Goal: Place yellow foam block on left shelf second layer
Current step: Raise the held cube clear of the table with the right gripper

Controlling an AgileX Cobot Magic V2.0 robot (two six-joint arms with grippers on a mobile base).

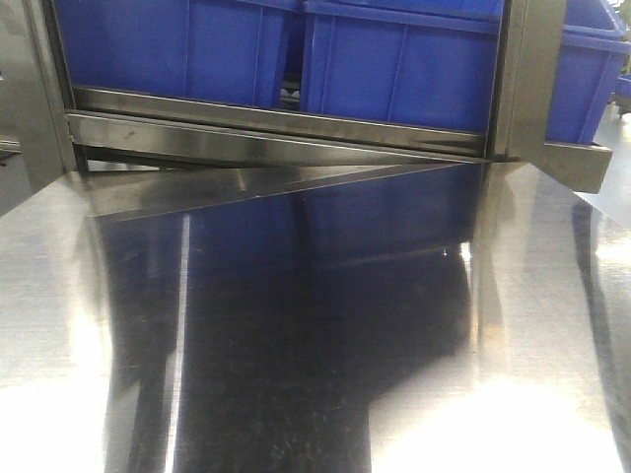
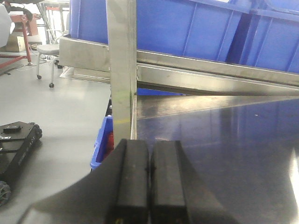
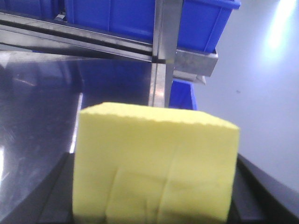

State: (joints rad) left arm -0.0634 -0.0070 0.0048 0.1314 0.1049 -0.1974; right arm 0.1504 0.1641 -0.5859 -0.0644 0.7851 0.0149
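one yellow foam block [image 3: 154,158] in right claw [image 3: 156,207]

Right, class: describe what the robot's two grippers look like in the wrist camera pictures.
Left gripper: two matte black, flat-faced rectangular fingers widening toward a black base. Right gripper: only dark, blurred finger edges show. No cables visible.

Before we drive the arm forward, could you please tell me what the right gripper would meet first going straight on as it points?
Most likely the steel upright post, which stands dead ahead beyond the yellow foam block held in front; how far off is unclear.
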